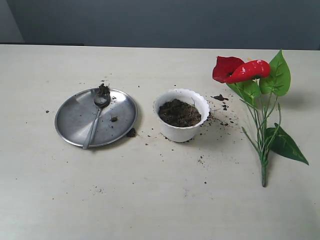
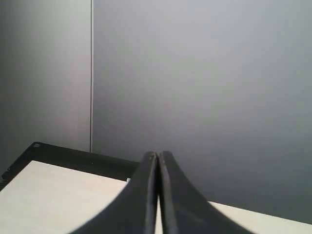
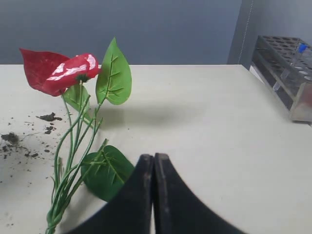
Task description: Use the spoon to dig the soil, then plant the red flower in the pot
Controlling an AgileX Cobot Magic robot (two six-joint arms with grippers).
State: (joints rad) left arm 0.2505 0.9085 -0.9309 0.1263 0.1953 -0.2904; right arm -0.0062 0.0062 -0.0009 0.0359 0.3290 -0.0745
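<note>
- The surface is pale and carries all the things in one row, about halfway between its far edge and its near edge
- The left end effector and the right end effector are both fully closed, pad against pad, and hold nothing; the right one is off on the near side, pointing nearly level, the left one looks at the wall, away from the things
- The red flower lies flat on the right part of the surface, blooms toward the far edge and cut stem toward the near edge, probably so that the right arm can take the bare stem
- The steel plate lies on the left part, near the pot but apart from it; it seems to serve as a rest that keeps dirt off the surface
- The pot stands upright in the middle between plate and flower, within reach of both arms I think
- The spoon lies on the plate, dirty bowl toward the far edge, handle toward the near edge and free to grasp
- The soil fills the pot, with no clear hole in it; crumbs are scattered around
</note>
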